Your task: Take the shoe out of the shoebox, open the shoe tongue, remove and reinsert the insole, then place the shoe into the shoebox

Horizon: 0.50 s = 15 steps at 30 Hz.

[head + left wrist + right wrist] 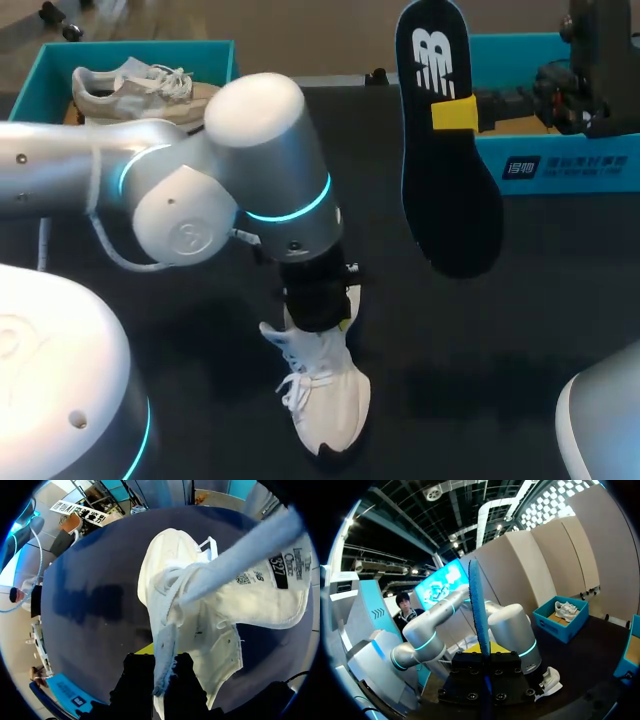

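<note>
Left arm (200, 190) sits up close, with the left gripper (161, 666) clamped shut on the collar edge of the white sneaker (328, 395). It stands by the table's (520, 330) near edge, tongue (265, 590) folded out. Right gripper (455, 113) is pinched tight on the black insole (450, 200), aloft near the far right edge. To reinsert: pin the collar, hold the mouth open, feed the insole toe-first at a low angle. Shoebox (45, 75) is at the far left corner.

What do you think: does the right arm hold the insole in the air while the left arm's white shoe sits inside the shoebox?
Not quite: the head view shows the white shoe on the table, outside the shoebox. The right gripper does hold the insole in the air, and the left gripper grips that shoe.
</note>
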Motion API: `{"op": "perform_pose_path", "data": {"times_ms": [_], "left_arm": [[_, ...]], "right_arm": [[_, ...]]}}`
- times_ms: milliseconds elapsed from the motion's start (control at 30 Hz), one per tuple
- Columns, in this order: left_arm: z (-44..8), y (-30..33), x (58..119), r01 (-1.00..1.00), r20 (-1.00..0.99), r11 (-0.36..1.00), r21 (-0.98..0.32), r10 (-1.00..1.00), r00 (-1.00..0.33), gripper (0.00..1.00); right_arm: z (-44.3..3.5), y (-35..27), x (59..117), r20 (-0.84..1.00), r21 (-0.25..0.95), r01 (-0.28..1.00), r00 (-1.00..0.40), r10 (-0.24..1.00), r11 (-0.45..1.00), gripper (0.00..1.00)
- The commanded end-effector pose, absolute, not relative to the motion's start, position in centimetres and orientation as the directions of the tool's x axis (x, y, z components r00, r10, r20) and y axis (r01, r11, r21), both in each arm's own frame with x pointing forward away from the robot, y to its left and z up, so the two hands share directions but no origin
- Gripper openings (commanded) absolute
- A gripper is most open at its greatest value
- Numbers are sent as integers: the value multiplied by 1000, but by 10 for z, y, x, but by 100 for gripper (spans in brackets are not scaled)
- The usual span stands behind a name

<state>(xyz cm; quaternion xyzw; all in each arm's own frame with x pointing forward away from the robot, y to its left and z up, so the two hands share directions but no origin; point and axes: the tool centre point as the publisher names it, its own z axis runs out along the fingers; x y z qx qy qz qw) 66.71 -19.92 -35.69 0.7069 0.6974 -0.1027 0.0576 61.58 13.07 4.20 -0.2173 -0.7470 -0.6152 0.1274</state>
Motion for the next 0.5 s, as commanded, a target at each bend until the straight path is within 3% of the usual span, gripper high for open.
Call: {"op": "perform_pose_path", "data": {"times_ms": [33,400,467,500], "left_arm": [[-368,-214,671,998,-204,-14,-69,979,0,0],[-381,-224,679,998,-200,1,-67,980,-14,0],[-382,-227,680,998,-206,2,-65,978,-16,31],[-382,-228,681,998,-212,3,-63,977,-17,38]], "right_arm": [[42,133,619,459,863,482,-873,166,153,0],[42,133,619,459,863,482,-873,166,153,0],[42,133,619,459,863,482,-873,166,153,0],[42,133,619,459,863,482,-873,166,153,0]]}}
